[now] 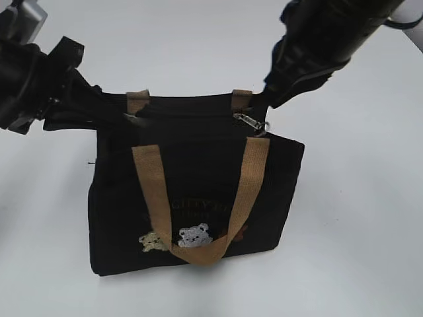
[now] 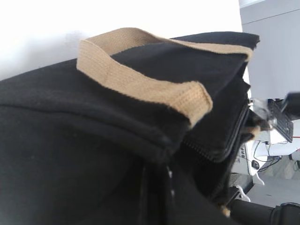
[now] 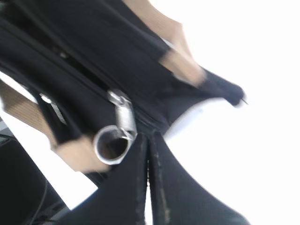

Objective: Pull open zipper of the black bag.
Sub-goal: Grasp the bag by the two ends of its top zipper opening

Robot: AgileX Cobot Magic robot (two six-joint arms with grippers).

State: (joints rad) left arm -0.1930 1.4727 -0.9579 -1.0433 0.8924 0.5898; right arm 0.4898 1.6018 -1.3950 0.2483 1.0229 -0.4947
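Beside the right gripper [image 3: 149,140], whose fingers are pressed together on nothing visible, sits the zipper [image 3: 123,115] pull; the left gripper [image 1: 79,105] pinches the black bag [image 1: 198,198] corner, apparently steadying it.

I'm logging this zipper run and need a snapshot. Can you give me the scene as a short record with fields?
surface: white table
bag: black bag, upright, tan handles
zipper: along the top edge, looks closed; silver pull tab at the right end
left gripper: shut on the bag's left end
right gripper: shut, next to the pull tab; hold unclear
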